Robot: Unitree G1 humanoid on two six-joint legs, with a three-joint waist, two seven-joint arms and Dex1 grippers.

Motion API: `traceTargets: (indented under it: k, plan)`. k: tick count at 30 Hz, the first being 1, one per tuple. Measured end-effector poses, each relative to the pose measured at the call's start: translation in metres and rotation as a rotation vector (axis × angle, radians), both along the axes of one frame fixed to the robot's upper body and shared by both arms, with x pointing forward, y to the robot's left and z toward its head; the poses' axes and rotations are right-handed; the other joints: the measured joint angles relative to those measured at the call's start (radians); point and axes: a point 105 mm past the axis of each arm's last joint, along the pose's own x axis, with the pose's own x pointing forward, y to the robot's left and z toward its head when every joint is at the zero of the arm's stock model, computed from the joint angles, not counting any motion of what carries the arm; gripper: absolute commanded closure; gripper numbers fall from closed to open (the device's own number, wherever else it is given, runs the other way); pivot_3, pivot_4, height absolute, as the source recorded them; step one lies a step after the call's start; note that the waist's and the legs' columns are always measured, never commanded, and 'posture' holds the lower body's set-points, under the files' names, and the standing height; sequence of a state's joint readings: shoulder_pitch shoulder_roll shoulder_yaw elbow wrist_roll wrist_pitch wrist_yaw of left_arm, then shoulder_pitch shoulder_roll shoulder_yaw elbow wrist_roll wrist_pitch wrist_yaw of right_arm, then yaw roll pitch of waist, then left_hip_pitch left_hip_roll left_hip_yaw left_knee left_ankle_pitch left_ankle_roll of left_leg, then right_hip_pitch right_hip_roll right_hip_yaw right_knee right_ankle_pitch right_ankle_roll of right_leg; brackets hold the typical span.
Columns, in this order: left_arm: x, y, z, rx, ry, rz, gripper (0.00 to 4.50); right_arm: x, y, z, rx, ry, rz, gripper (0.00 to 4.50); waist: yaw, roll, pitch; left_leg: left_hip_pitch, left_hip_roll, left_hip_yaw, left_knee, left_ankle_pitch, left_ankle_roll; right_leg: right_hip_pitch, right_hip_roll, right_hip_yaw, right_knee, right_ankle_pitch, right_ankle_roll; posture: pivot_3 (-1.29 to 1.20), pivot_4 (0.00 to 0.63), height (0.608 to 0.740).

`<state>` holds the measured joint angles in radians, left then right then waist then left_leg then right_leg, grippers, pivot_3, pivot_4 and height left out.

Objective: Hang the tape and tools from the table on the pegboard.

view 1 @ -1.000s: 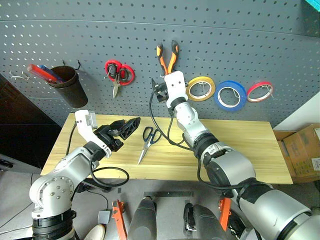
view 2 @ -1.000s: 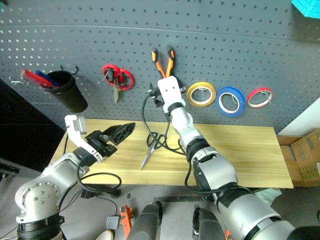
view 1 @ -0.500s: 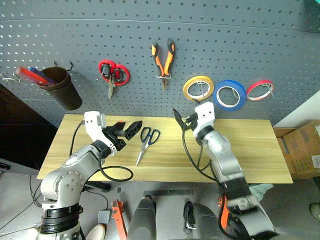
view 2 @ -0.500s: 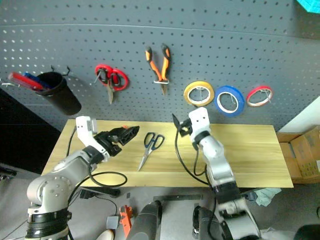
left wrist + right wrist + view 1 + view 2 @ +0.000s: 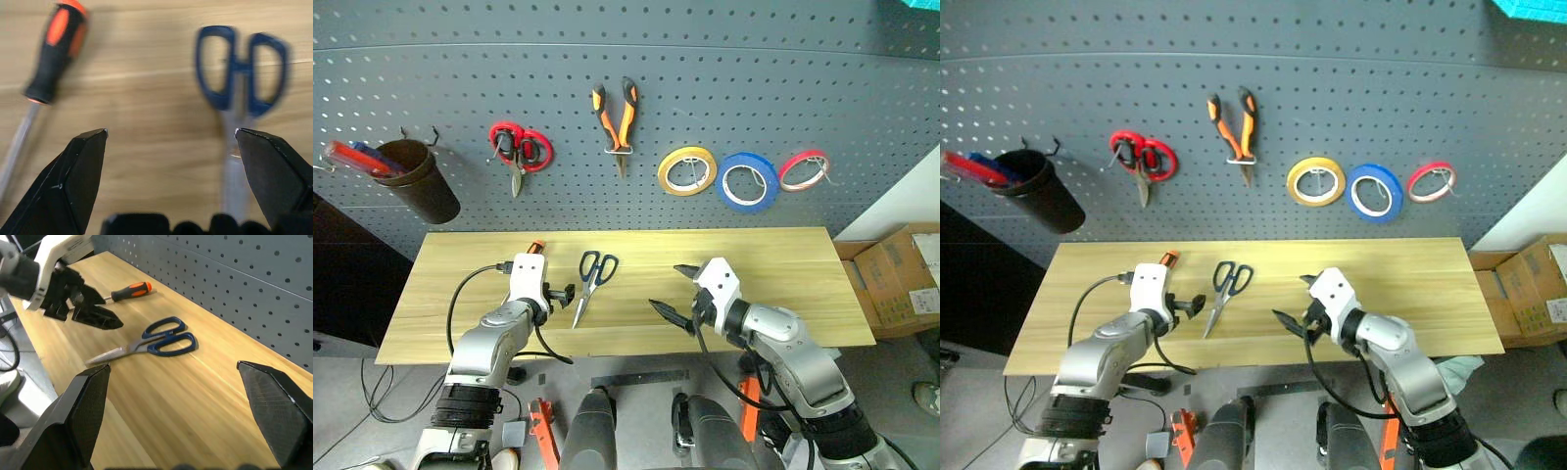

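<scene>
Table [image 5: 783,264]: dk-blue scissors [image 5: 589,278], flat

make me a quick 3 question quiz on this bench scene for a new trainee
1. True or false: the pliers already hang on the pegboard.
2. Which tools still lie on the table?
3. The left gripper is: A shut on a tool, B open and empty.

Key: 1 true. 2 the blue-handled scissors and the screwdriver. 3 B.
</scene>
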<state>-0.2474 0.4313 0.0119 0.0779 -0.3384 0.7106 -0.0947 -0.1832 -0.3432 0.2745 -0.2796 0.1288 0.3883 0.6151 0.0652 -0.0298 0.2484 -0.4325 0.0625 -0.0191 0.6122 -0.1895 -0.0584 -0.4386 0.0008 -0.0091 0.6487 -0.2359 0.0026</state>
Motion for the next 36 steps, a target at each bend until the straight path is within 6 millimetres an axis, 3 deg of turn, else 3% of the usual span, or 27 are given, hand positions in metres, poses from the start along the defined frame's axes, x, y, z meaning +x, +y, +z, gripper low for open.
traceTargets:
  k: [6, 9, 12, 16, 21, 29, 36]
  plan:
    - [-0.004, -0.022, -0.021, -0.108, 0.072, -0.104, 0.00, -0.004, 0.002, 0.005, -0.006, -0.039, 0.049, 0.03, -0.011, 0.000, 0.000, 0.000, 0.000, -0.001, 0.000, 0.000, 0.000, 0.000, 0.000, 0.000, 0.001, 0.000, 0.000, 0.10, 0.252, 0.740]
    - [0.007, -0.034, -0.014, -0.146, 0.056, -0.154, 0.00, -0.006, 0.005, 0.010, 0.000, -0.060, 0.061, 0.03, -0.012, -0.001, 0.001, 0.000, 0.000, -0.001, 0.002, 0.000, 0.000, 0.001, 0.000, -0.001, 0.002, 0.000, 0.000, 0.09, 0.255, 0.740]
    - [0.018, -0.035, -0.004, -0.139, 0.022, -0.173, 0.00, -0.005, 0.007, 0.014, 0.009, -0.072, 0.062, 0.03, -0.017, -0.001, 0.001, 0.001, 0.000, -0.001, 0.003, 0.000, 0.000, 0.001, 0.000, 0.000, 0.003, 0.000, 0.000, 0.09, 0.255, 0.740]
    - [0.015, -0.031, -0.017, -0.145, 0.075, -0.169, 0.00, -0.002, 0.007, 0.017, 0.008, -0.075, 0.051, 0.03, -0.027, -0.001, 0.001, 0.000, 0.000, -0.001, 0.002, 0.000, 0.000, 0.001, 0.000, 0.000, 0.003, 0.000, 0.000, 0.08, 0.257, 0.740]
    - [0.019, -0.029, -0.019, -0.089, 0.115, -0.183, 0.00, -0.008, 0.011, 0.025, 0.032, -0.069, 0.098, 0.03, -0.035, -0.001, 0.001, 0.001, -0.001, -0.002, 0.004, 0.000, 0.000, 0.001, 0.000, 0.000, 0.007, 0.000, 0.001, 0.08, 0.261, 0.740]
    - [0.017, -0.030, -0.022, -0.047, 0.153, -0.203, 0.00, -0.028, 0.002, -0.005, -0.115, -0.013, 0.221, 0.03, -0.041, -0.001, 0.001, 0.002, 0.000, -0.002, 0.015, 0.000, 0.000, 0.002, 0.000, 0.000, 0.014, 0.000, 0.000, 0.09, 0.267, 0.740]
    - [0.012, -0.029, -0.023, -0.032, 0.169, -0.203, 0.00, -0.026, -0.004, -0.013, -0.138, -0.018, 0.222, 0.03, -0.041, -0.001, 0.001, 0.003, 0.000, -0.002, 0.014, 0.000, 0.000, 0.003, 0.000, 0.000, 0.014, 0.000, 0.000, 0.09, 0.265, 0.740]
